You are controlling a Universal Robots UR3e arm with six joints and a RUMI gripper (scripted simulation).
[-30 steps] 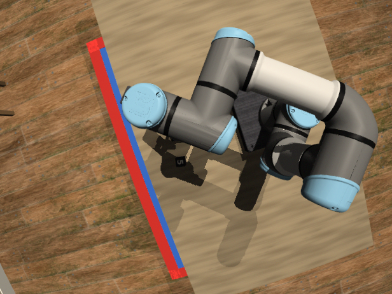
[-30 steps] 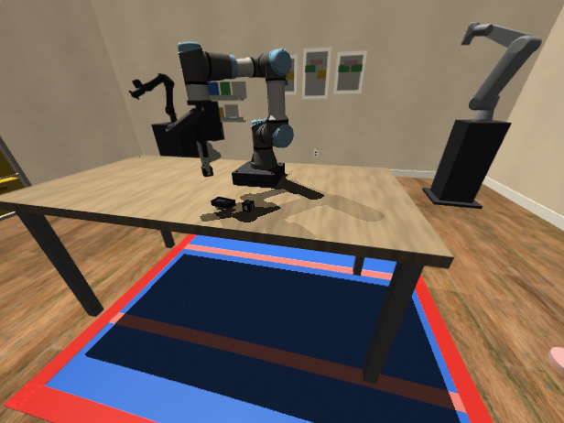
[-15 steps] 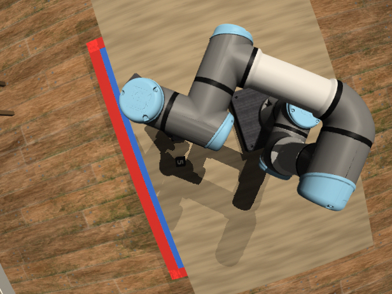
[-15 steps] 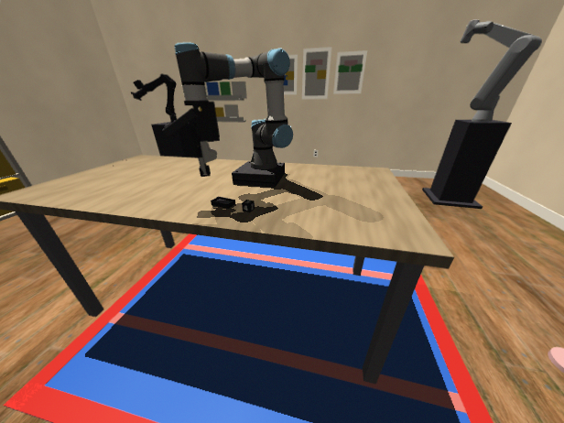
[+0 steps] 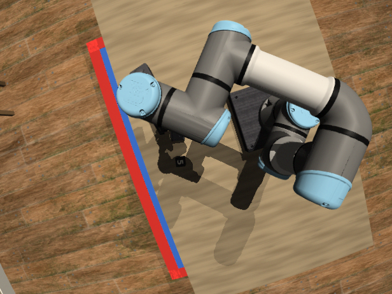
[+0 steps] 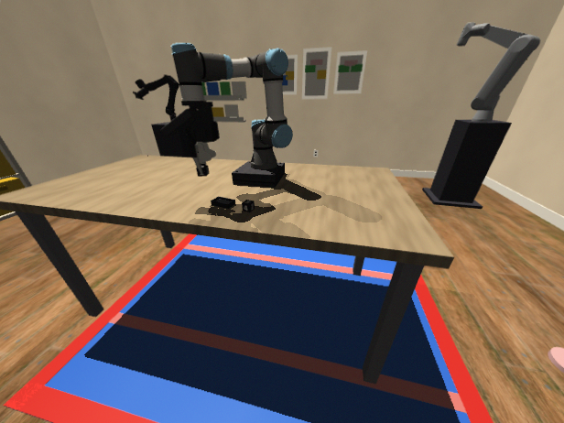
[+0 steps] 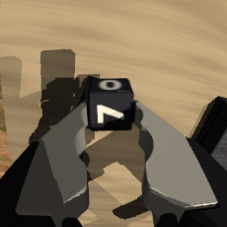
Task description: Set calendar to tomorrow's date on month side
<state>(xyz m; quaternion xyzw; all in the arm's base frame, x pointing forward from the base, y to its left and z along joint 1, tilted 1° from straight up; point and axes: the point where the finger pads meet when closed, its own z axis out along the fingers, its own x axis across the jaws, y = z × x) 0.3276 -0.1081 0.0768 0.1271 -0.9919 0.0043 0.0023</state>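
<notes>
My gripper [image 7: 110,103] [image 6: 201,168] is shut on a black date cube [image 7: 118,94] [image 6: 203,171] and holds it in the air above the table. In the wrist view the cube shows a white 0 on its upper face and a 7 on the face toward the camera. The black calendar tray [image 6: 222,201] lies on the table below and a little right of the gripper. The second black cube [image 5: 180,161] [image 6: 247,205] stands on the table just right of the tray, outside it, with a 5 on top. In the overhead view the arm hides the gripper and the held cube.
The wooden table [image 5: 254,238] [image 6: 343,197] carries the arm's dark base plate [image 5: 246,118] [image 6: 258,176] behind the tray. A red and blue floor mat [image 5: 127,159] [image 6: 275,320] lies under the table's near edge. A second robot arm [image 6: 481,114] stands on a pedestal at the far right.
</notes>
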